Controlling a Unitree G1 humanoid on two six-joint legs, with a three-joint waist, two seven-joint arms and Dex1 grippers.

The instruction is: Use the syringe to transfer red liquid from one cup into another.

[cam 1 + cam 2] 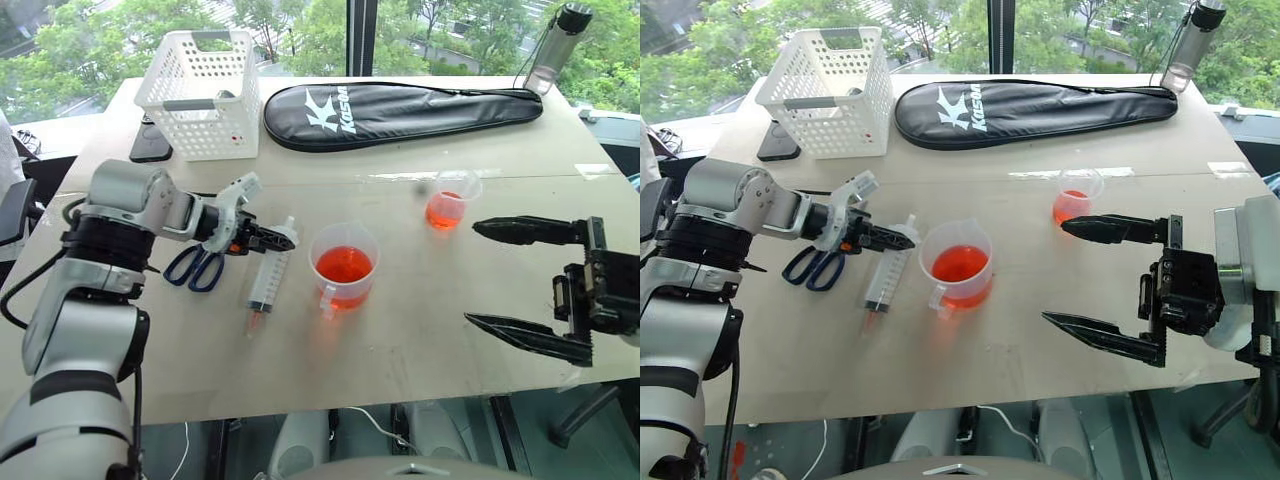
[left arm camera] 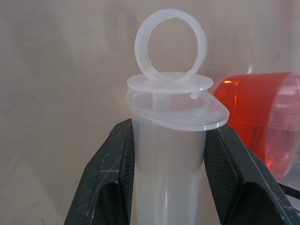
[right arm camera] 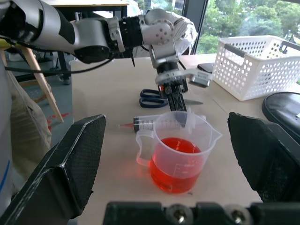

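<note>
Syringe (image 1: 271,280) release: left end effector (image 1: 268,238) straddles the barrel's plunger end as it lies on the surface (image 1: 420,340).
Fingers (image 2: 105,187) flank the barrel just under the flange, contact unclear, so not withdrawn yet; open wider there, back away level. Handled cup (image 1: 343,266) of red liquid (image 1: 343,264) sits just beside; avoid knocking it. Small cup (image 1: 449,201) stands farther back. Right end effector (image 1: 520,282) gapes wide, empty.

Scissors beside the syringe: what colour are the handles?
Dark blue handles on the scissors, clearest in the left eye view, lying just left of the syringe.
</note>
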